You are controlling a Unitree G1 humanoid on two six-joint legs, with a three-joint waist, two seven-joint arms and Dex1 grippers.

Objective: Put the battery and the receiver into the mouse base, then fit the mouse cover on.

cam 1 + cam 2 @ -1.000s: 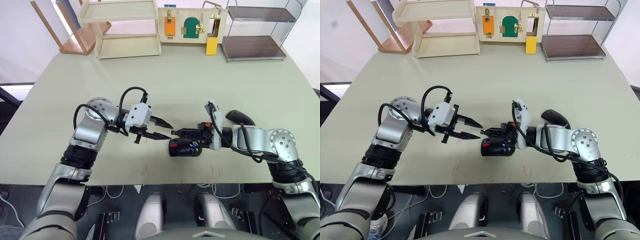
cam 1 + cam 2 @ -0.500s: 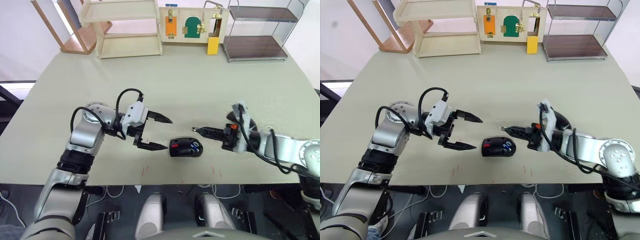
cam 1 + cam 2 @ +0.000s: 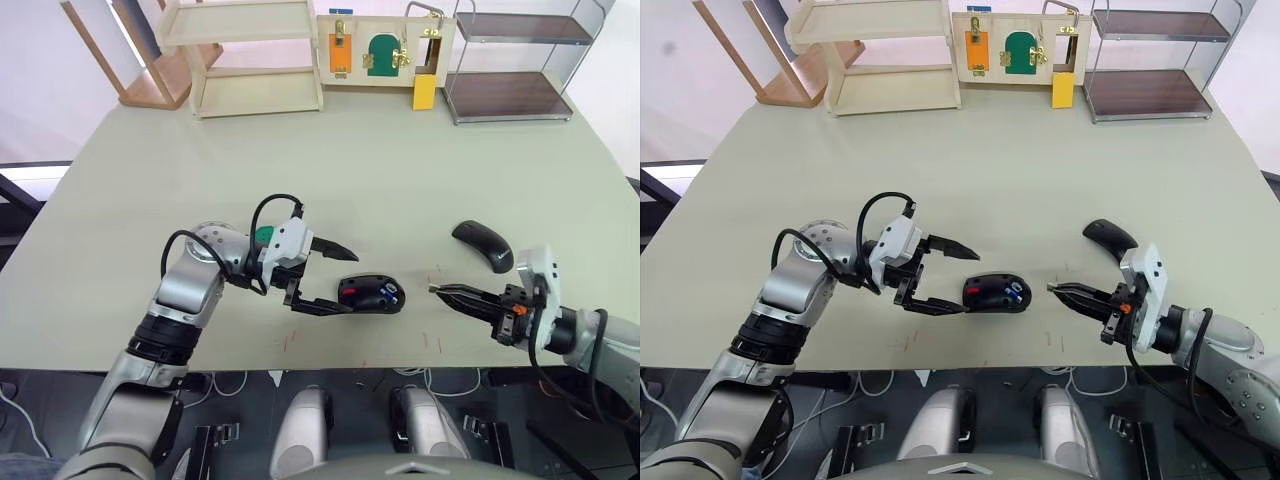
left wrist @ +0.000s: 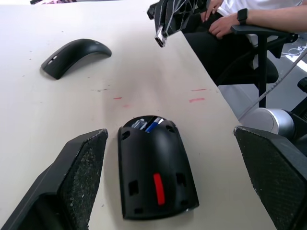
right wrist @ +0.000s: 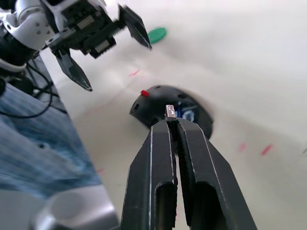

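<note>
From the head views, the mouse base [image 3: 371,295] lies between both arms, long axis across the table. The left gripper [image 3: 334,277] straddles its near end, jaws wide. The right gripper [image 3: 441,292], well apart, pinches the small receiver [image 5: 170,111]. In the left wrist view, the battery [image 4: 152,124] sits in the base; the cover [image 4: 75,55] lies apart.

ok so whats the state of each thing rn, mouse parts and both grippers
mouse base: flat on the table, uncovered, between the left gripper's open fingers
battery: seated in the mouse base
mouse cover: off, lying on the table apart from the base
receiver: pinched at the right gripper's fingertips, above the table
left gripper: open wide
right gripper: shut on the receiver, short of the base
</note>
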